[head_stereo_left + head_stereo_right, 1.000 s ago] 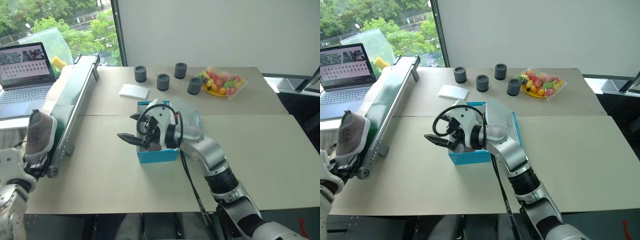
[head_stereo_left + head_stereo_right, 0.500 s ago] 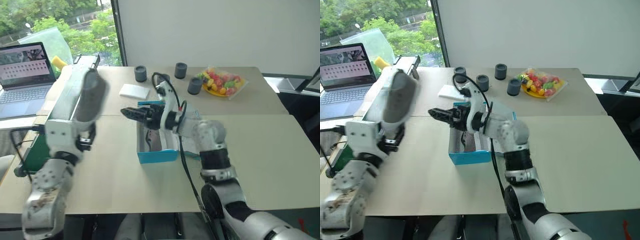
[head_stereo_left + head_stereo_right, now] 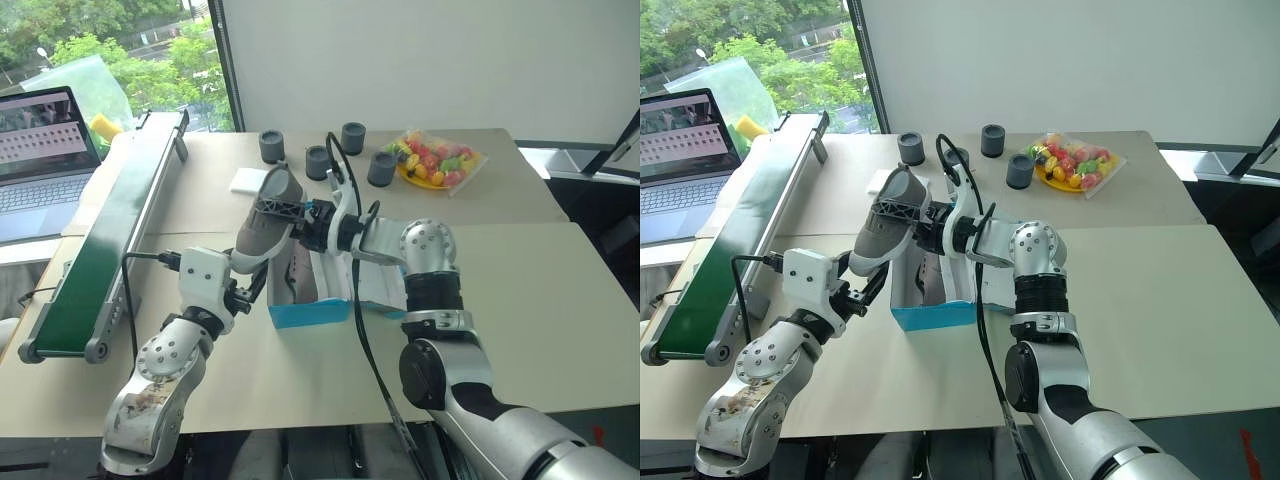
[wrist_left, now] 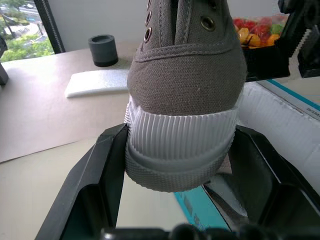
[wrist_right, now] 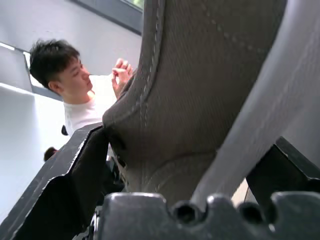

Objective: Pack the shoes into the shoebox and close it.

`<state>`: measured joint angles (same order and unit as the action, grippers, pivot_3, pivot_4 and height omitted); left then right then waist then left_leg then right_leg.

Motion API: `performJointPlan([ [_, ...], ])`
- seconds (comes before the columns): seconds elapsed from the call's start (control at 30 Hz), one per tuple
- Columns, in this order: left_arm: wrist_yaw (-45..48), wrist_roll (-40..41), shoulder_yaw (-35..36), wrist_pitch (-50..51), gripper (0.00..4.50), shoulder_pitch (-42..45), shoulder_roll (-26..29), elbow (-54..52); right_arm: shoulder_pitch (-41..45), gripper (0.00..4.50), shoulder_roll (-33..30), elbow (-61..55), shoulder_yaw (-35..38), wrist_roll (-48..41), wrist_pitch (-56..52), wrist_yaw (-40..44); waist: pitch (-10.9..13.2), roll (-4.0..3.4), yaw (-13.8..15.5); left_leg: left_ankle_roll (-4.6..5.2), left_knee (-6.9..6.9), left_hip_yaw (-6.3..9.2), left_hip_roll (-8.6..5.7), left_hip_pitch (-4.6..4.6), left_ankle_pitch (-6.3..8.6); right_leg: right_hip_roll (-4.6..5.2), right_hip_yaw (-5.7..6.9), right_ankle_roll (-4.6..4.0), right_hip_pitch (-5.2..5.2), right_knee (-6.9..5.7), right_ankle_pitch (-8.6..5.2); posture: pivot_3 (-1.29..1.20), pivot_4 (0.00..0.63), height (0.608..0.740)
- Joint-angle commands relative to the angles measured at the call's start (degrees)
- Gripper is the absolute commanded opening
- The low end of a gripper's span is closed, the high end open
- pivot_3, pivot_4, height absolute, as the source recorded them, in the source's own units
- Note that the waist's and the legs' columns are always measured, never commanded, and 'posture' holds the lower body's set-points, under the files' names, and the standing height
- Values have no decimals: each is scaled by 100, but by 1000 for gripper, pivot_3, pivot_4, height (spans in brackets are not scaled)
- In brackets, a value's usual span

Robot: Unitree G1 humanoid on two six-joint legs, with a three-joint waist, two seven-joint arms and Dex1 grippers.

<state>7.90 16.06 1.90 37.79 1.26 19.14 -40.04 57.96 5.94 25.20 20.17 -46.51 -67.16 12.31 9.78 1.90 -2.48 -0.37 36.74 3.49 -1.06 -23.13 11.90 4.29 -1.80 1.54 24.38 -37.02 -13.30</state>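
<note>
Handover of the second shoe above the open box. The left gripper (image 4: 177, 165) is clamped on the toe end of a grey-brown sneaker (image 3: 268, 218), one finger on each side of the white ribbed sole, and holds it tilted, long axis rising from the near left toward the far right. The right gripper (image 3: 300, 222) reaches in from the right, jaws spread wide astride the sneaker's heel end without a visible squeeze. The blue shoebox (image 3: 310, 312) sits on the table (image 3: 540, 300) just below and right of the raised shoe, lid thrown back to the right; another sneaker (image 3: 300, 275) lies inside along the left wall. Judged free room: the right half of the box. The conveyor (image 3: 100, 240) stands well apart, left.
</note>
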Motion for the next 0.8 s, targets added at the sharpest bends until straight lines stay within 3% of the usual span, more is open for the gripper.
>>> performJointPlan([
  [0.03,7,32,138,-28,2816,166,-26,-286,269,4500,610,-95,50,-304,258,-101,0,0,1,0,0,-1,0,0,0,1,0,0,0,0,0,0,150,731],
  [0.1,16,4,187,-31,2816,161,8,-256,226,4500,625,-128,11,-370,287,-156,0,0,-2,0,0,-3,0,0,0,1,-2,0,0,0,0,0,150,731],
  [0.2,15,-42,233,-23,2812,160,33,-221,119,3771,637,-273,-143,-407,326,-200,0,0,-1,1,0,-3,1,0,0,0,-2,0,0,0,0,0,150,731],
  [0.43,49,-46,232,34,2812,169,44,-172,23,1348,662,-461,-313,-539,346,-258,0,0,1,1,0,-4,0,0,0,0,-2,1,0,0,0,0,150,731],
  [0.53,69,-50,229,69,2812,173,74,-148,26,626,676,-513,-313,-612,354,-274,0,0,1,1,0,-4,1,0,0,0,-2,1,0,0,0,0,150,731],
  [0.8,183,-88,195,61,2812,159,179,-34,-38,453,800,-862,-219,-1082,353,-398,0,0,0,1,0,-4,1,0,1,0,-2,1,0,0,0,0,150,731],
])
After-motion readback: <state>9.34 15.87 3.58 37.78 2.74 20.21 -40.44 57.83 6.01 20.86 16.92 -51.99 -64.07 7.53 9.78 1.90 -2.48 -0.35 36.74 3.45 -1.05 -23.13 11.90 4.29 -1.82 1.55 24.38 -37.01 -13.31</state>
